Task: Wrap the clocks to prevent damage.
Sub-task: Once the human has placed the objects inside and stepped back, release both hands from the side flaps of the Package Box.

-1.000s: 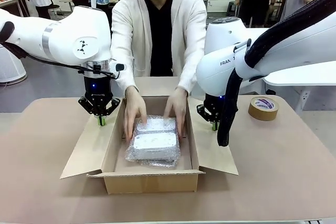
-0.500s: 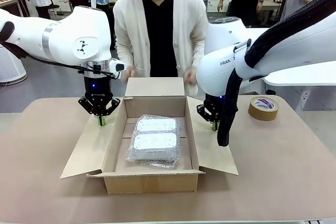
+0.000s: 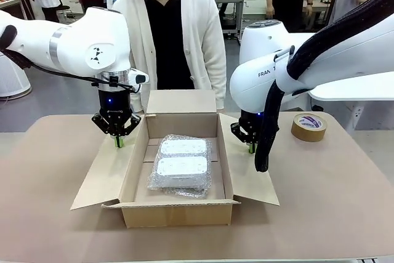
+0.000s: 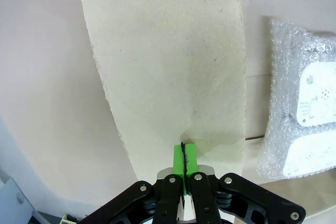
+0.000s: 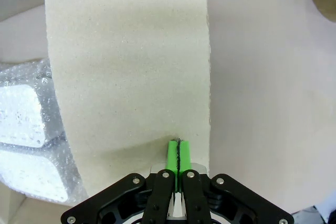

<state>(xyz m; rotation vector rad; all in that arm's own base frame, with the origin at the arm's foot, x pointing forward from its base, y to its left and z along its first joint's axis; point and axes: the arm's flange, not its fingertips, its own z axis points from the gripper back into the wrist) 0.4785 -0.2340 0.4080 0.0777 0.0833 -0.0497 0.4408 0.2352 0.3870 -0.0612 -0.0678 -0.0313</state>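
The clocks are a grey-white bundle in clear bubble wrap lying inside the open cardboard box. They appear too in the left wrist view and the right wrist view. My left gripper is shut, its green tips touching down on the box's left flap near its far end. My right gripper is shut as well, and its tips rest on the right flap. Nothing sits between either pair of pads.
A person in a white cardigan stands upright behind the box, hands off it. A brown tape roll lies on the table to the right, past the right arm. The far flap stands up.
The person's hands have left the wrapped bundle and drawn back out of the box, and the person has straightened up. Both grippers have stayed on the flaps.
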